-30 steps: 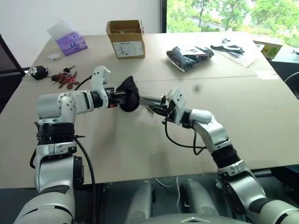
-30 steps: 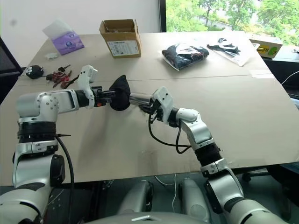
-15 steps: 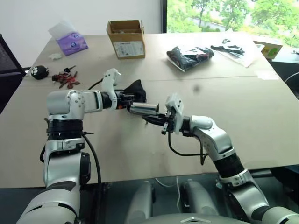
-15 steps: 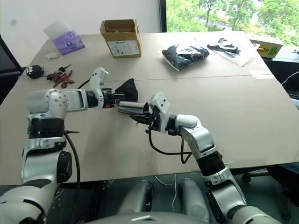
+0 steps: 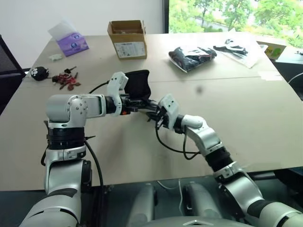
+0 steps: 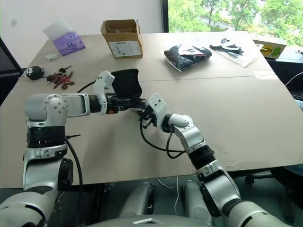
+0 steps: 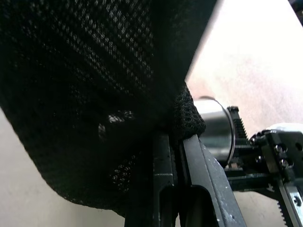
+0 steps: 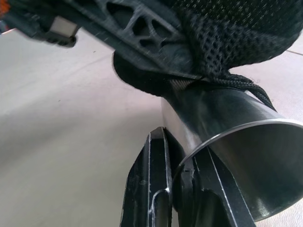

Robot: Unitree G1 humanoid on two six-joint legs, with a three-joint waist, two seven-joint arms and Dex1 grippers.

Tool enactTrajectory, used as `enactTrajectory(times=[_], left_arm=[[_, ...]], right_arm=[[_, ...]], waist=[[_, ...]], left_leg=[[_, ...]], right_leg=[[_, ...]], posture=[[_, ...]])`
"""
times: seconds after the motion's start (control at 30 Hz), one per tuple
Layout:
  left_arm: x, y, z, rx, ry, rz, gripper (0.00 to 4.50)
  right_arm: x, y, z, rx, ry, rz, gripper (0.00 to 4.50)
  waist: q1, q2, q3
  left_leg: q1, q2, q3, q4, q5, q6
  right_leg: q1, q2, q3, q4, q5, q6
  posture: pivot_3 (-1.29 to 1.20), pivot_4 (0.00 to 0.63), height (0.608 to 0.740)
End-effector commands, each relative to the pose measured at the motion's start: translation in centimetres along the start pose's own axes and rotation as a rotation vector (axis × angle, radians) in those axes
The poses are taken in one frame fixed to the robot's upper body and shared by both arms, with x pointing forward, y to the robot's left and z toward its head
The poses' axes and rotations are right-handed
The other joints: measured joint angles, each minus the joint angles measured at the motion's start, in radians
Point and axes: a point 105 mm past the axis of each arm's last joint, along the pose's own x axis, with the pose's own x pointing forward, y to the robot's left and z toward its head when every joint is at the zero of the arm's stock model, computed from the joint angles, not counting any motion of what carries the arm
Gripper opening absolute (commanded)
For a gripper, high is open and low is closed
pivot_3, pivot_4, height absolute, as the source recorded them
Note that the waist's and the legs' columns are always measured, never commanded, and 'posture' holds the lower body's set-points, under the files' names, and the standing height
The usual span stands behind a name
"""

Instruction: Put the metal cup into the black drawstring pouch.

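The black drawstring pouch (image 5: 138,84) is held up over the table by my left gripper (image 5: 141,105), which is shut on its mesh edge (image 7: 187,120). My right gripper (image 5: 153,113) comes in from the right and is shut on the open rim of the metal cup (image 8: 222,137), one finger (image 8: 156,165) outside the wall and the other inside. The shiny cup (image 7: 215,127) lies level, and its far end presses against the pouch's edge and cord (image 8: 236,82). I cannot tell whether that end is inside the pouch.
On the table (image 5: 246,113) behind stand a cardboard box (image 5: 127,39), a purple packet (image 5: 71,42), a clear bag of black items (image 5: 191,56) and another plastic bag (image 5: 236,49). Keys (image 5: 64,78) and a small black toy (image 5: 39,72) lie far left.
The left gripper has swung right and turned the pouch so that it stands up above it. The right gripper has carried the cup left until its far end meets the pouch.
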Motion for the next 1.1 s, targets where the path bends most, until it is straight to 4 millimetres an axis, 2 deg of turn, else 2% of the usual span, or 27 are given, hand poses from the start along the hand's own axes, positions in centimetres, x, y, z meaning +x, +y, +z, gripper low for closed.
enactTrajectory(times=[0.03,0.2,0.33,0.43,0.57,0.6,0.73,0.87,0.97,1.1], left_arm=[[-0.8,-0.2,0.6,0.018,-0.027,0.012,0.00],[-1.3,1.0,1.4,-0.046,-0.061,0.076,0.00],[-1.8,2.3,2.4,-0.155,-0.127,0.135,0.00],[-2.1,3.6,3.5,-0.270,-0.187,0.194,0.00],[-2.2,4.5,2.9,-0.289,-0.134,0.245,0.00],[-2.1,4.2,2.7,-0.276,-0.113,0.231,0.00],[-1.4,1.1,2.6,-0.341,-0.072,-0.028,0.00],[-0.9,0.2,1.9,-0.341,-0.017,-0.086,0.00],[-0.5,-0.2,1.5,-0.340,0.011,-0.107,0.00],[0.0,-0.8,1.1,-0.336,0.031,-0.123,0.00]], right_arm=[[0.2,-0.5,2.3,0.000,-0.101,-0.036,0.10],[0.1,-0.5,2.8,0.022,-0.136,-0.038,0.10],[-0.1,-0.1,2.3,-0.007,-0.098,-0.014,0.10],[-0.7,0.9,1.7,-0.021,-0.057,0.063,0.10],[-1.9,1.6,2.2,-0.024,-0.067,0.111,0.10],[-2.4,1.6,2.6,-0.018,-0.082,0.115,0.10],[-4.1,1.5,3.8,0.017,-0.126,0.120,0.10],[-5.4,1.9,5.3,0.077,-0.186,0.142,0.10],[-5.7,2.0,5.3,0.087,-0.181,0.137,0.10],[-5.7,1.7,4.4,0.100,-0.152,0.102,0.10]], waist=[[0.000,0.000,0.000],[0.000,0.000,0.000],[0.000,0.000,0.000],[0.001,0.000,0.000],[0.000,0.000,0.000],[-0.001,0.000,0.000],[0.002,0.000,0.000],[0.001,0.000,0.000],[0.000,0.000,0.000],[0.002,0.000,0.000]], left_leg=[[0.000,0.000,0.000,0.000,0.000,0.000],[0.000,0.000,0.000,0.000,0.000,0.000],[0.000,0.000,0.000,0.000,0.000,0.000],[0.000,0.000,0.000,0.000,0.000,0.000],[0.000,-0.001,0.000,0.000,0.000,0.000],[0.000,-0.001,0.000,0.000,0.000,0.000],[-0.001,0.000,-0.001,0.000,0.001,-0.002],[-0.001,0.000,-0.002,0.000,0.001,-0.002],[0.000,0.000,-0.001,0.000,0.001,-0.002],[0.000,0.000,-0.001,0.000,0.000,0.000]], right_leg=[[0.000,0.000,0.000,0.000,0.000,0.000],[0.000,0.000,0.000,0.000,0.000,0.000],[0.000,0.000,0.000,0.000,0.000,0.000],[0.000,0.000,-0.001,0.000,0.000,0.000],[0.000,0.000,-0.001,-0.001,0.000,0.000],[0.000,0.000,-0.001,-0.001,0.000,0.000],[0.000,-0.001,-0.001,0.000,0.000,0.000],[0.000,-0.001,-0.002,0.000,0.000,0.000],[0.000,-0.001,-0.001,0.000,0.000,0.000],[0.000,-0.001,-0.001,0.000,0.000,0.000]], posture=[[0.00,0.150,0.740],[0.00,0.150,0.740],[0.00,0.150,0.740],[0.00,0.150,0.740],[0.00,0.150,0.740],[0.00,0.150,0.740],[0.00,0.150,0.740],[0.00,0.150,0.740],[0.00,0.150,0.740],[0.00,0.150,0.740]])
